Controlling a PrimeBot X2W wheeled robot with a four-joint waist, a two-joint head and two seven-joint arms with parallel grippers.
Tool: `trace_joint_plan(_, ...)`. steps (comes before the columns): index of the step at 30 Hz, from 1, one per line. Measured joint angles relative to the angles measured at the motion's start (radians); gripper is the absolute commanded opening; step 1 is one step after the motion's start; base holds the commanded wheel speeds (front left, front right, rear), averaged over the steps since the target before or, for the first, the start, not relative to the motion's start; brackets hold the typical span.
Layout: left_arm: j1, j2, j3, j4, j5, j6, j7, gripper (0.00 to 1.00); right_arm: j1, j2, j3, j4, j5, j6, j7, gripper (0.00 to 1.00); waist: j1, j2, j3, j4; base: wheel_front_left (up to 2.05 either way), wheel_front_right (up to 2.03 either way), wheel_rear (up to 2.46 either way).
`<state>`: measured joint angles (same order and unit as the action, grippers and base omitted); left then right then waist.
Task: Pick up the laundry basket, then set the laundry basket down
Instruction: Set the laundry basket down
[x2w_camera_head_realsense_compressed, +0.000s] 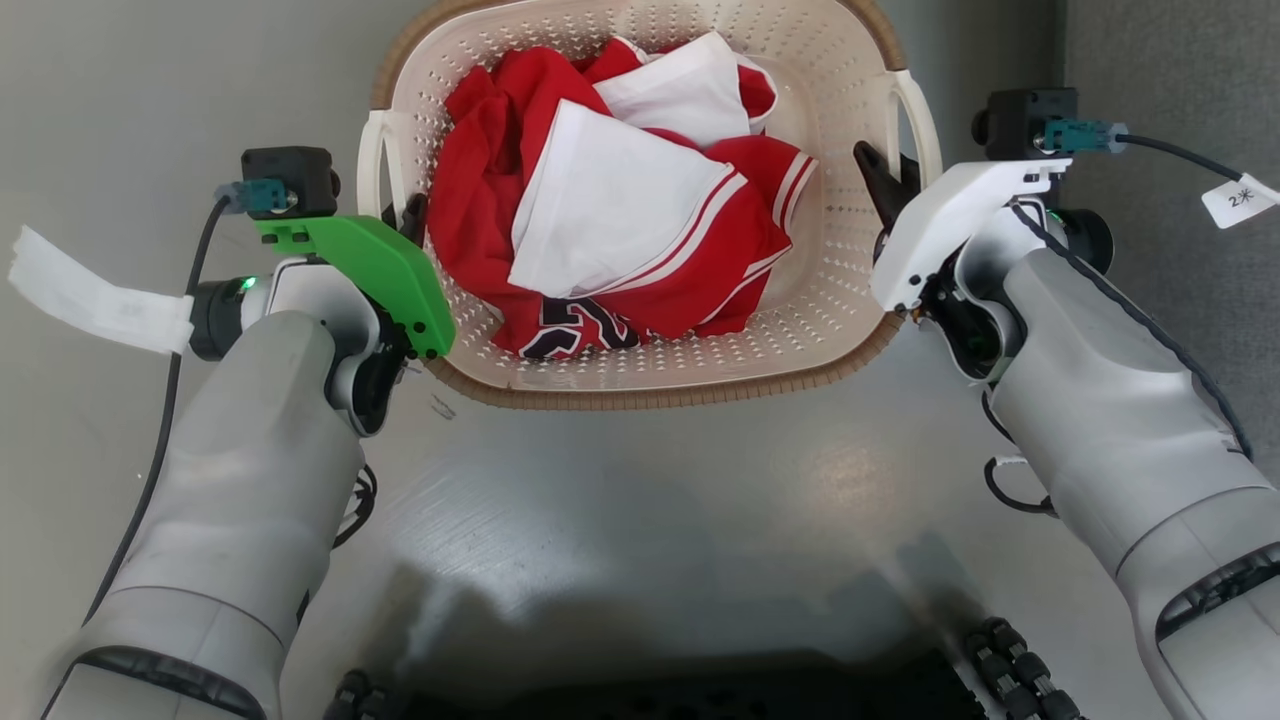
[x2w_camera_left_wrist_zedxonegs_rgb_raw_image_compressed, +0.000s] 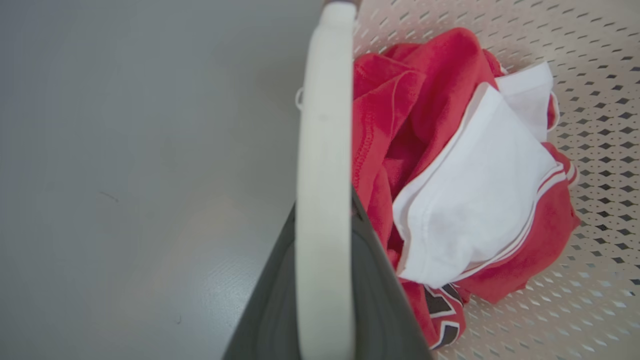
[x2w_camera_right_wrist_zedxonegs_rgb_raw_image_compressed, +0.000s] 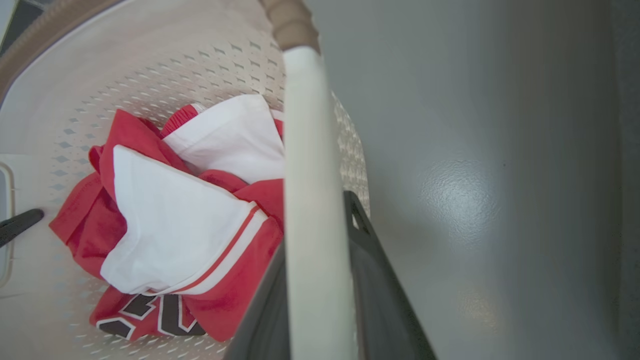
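The laundry basket (x2w_camera_head_realsense_compressed: 820, 330), cream and perforated with a brown woven-look rim, hangs between my two arms with red and white clothes (x2w_camera_head_realsense_compressed: 610, 210) piled inside. My left gripper (x2w_camera_head_realsense_compressed: 405, 215) is at its left white handle (x2w_camera_head_realsense_compressed: 372, 165). In the left wrist view that handle (x2w_camera_left_wrist_zedxonegs_rgb_raw_image_compressed: 325, 150) runs between the dark fingers (x2w_camera_left_wrist_zedxonegs_rgb_raw_image_compressed: 385, 300) of the left gripper (x2w_camera_left_wrist_zedxonegs_rgb_raw_image_compressed: 325, 205), which is shut on it. My right gripper (x2w_camera_head_realsense_compressed: 885, 175) is shut on the right handle (x2w_camera_head_realsense_compressed: 920, 120); the right wrist view shows that handle (x2w_camera_right_wrist_zedxonegs_rgb_raw_image_compressed: 310, 175) between the right gripper's (x2w_camera_right_wrist_zedxonegs_rgb_raw_image_compressed: 315, 220) fingers (x2w_camera_right_wrist_zedxonegs_rgb_raw_image_compressed: 370, 260). Whether the basket touches the floor I cannot tell.
Smooth grey floor (x2w_camera_head_realsense_compressed: 650, 500) lies all around the basket. A darker grey strip (x2w_camera_head_realsense_compressed: 1170, 60) runs along the far right. My black base (x2w_camera_head_realsense_compressed: 700, 690) shows at the bottom edge. Cables with white tags (x2w_camera_head_realsense_compressed: 90, 295) hang off both wrists.
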<state>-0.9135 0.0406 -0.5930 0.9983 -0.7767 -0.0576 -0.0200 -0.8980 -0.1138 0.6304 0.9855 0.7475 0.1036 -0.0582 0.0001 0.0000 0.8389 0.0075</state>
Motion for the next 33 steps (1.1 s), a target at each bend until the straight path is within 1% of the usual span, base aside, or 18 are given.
trace_joint_plan(11, -0.031, 0.000, -0.003, 0.027, 0.008, -0.006, -0.018, 0.00, -0.017, 0.013, -0.001, 0.024, 0.001, 0.000, -0.041, 0.00, -0.0001, 0.0000, 0.044, -0.008, 0.00, 0.00, 0.00)
trace_joint_plan(12, -0.035, 0.000, -0.004, 0.028, 0.008, -0.011, -0.024, 0.00, -0.020, 0.013, -0.001, 0.026, 0.001, 0.000, -0.047, 0.00, -0.0001, 0.0000, 0.047, -0.008, 0.00, 0.00, 0.00)
trace_joint_plan(33, -0.073, -0.010, -0.012, 0.071, 0.016, -0.027, -0.062, 0.00, -0.051, 0.027, 0.000, 0.076, 0.001, 0.005, -0.100, 0.00, -0.0001, 0.0000, 0.089, 0.000, 0.00, 0.00, 0.00)
